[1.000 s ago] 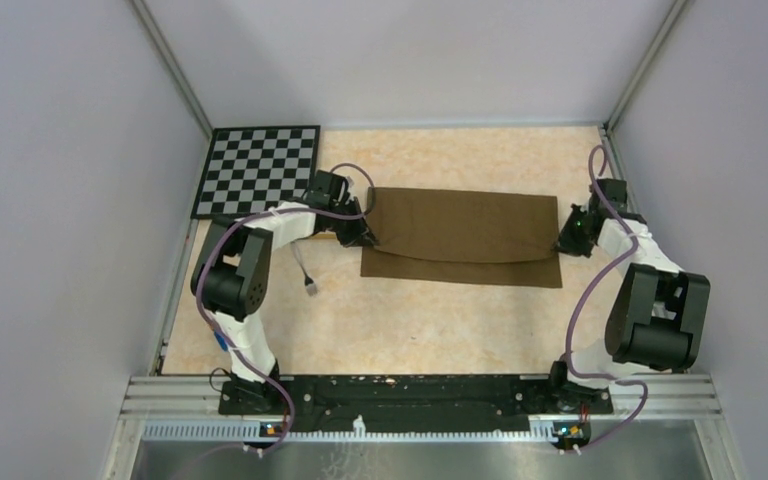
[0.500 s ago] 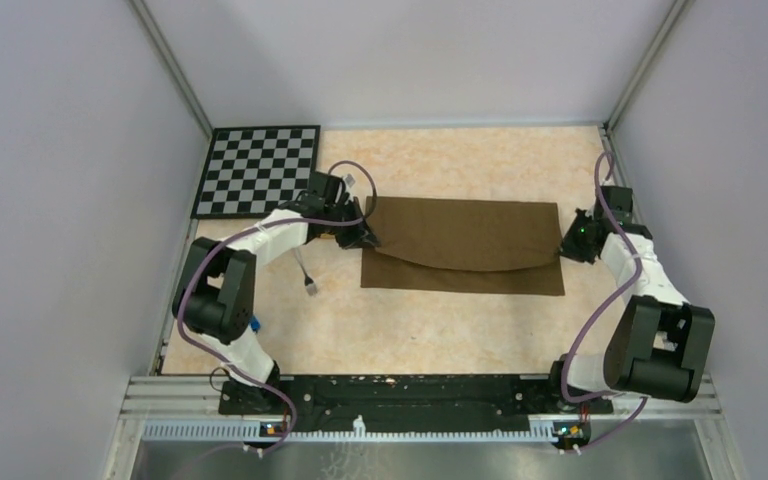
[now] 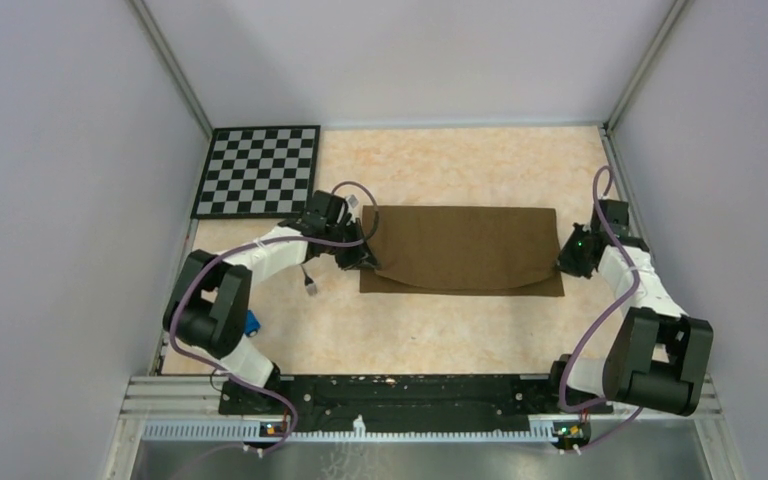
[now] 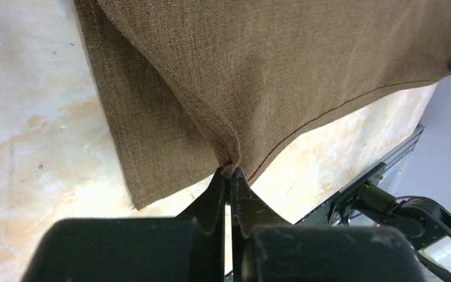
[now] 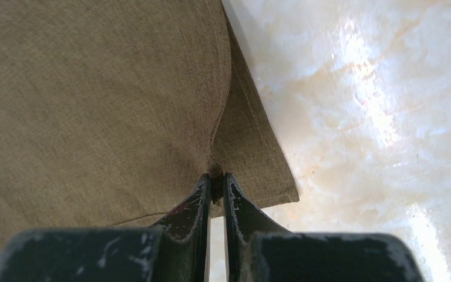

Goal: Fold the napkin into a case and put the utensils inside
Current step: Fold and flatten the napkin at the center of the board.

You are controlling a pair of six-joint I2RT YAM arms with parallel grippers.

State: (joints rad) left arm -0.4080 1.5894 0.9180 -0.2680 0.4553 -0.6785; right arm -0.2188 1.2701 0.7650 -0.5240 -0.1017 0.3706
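Wrist views: left end effector (image 4: pixel 230 175), right end effector (image 5: pixel 215 180) each pinching napkin (image 3: pixel 460 245) corner

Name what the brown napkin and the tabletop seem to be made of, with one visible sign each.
The napkin: matte woven cloth, perhaps linen-like; its coarse weave and stitched hem show. The tabletop: hard and glossy, with beige marble-like veining and glare; real stone or printed laminate cannot be told.

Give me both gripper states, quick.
Left gripper: closed, pinching a corner of the napkin.
Right gripper: closed, pinching the napkin's opposite corner.
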